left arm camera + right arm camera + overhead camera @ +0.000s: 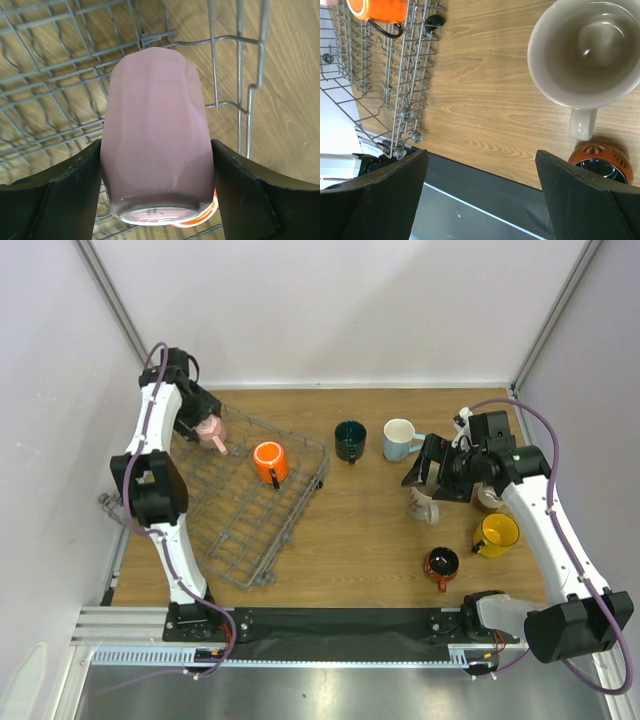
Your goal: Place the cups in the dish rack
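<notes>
Status, left side: left gripper (157,160) is clamped on the pink mug (155,110), fingers (65,195) pressed to both flanks. The mug's base faces my wrist camera and its mouth points away at the dish rack (235,90) wires. Cannot tell if the mug touches the wire. In the top view it sits at the rack's upper left corner, left of frame centre.

Right side: right gripper (481,155) is spread wide with nothing between the fingers, just table (485,90) wood and a black strip (485,185) across the lower frame. Cream mug (585,50) stands upright in the upper right of my right wrist view, mouth toward the camera, handle pointing down-frame, outside the finger gap. Red-and-black mug (600,160) is near that handle at lower right, partly hidden by my finger.

Top view, other cups: orange mug (270,462) stands upside down in the rack, in the upper right part of the basket, dark handle toward the bottom of the frame. Dark green mug (350,440) and light blue mug (400,438) stand side by side on the table at upper centre, apart from each other, right of the rack. Yellow mug (496,533) is right of centre, near the red-and-black one, both lower in the frame than my right gripper. The rack lies skewed, corners on the diagonal.
</notes>
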`<act>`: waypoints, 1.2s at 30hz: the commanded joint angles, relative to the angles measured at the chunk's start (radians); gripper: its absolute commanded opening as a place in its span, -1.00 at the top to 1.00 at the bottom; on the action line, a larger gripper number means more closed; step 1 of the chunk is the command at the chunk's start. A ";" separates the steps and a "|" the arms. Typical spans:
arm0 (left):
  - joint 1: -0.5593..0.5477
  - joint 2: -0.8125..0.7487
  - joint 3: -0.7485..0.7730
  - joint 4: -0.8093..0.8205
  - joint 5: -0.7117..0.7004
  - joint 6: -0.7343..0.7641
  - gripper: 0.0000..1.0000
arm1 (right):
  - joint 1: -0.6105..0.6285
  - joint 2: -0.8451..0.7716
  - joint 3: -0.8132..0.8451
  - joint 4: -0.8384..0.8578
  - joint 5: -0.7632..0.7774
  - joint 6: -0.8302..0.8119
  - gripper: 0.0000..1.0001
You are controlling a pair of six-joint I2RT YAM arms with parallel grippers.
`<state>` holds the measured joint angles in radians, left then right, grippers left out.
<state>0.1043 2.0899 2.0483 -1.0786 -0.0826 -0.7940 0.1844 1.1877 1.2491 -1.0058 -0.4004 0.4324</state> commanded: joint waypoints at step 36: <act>-0.014 0.009 -0.183 0.055 0.130 -0.324 0.27 | -0.013 0.010 -0.027 0.045 -0.012 0.012 -0.92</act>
<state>0.0940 2.1410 1.9110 -1.0687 -0.0326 -1.0935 0.1761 1.2179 1.2201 -0.9802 -0.4080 0.4366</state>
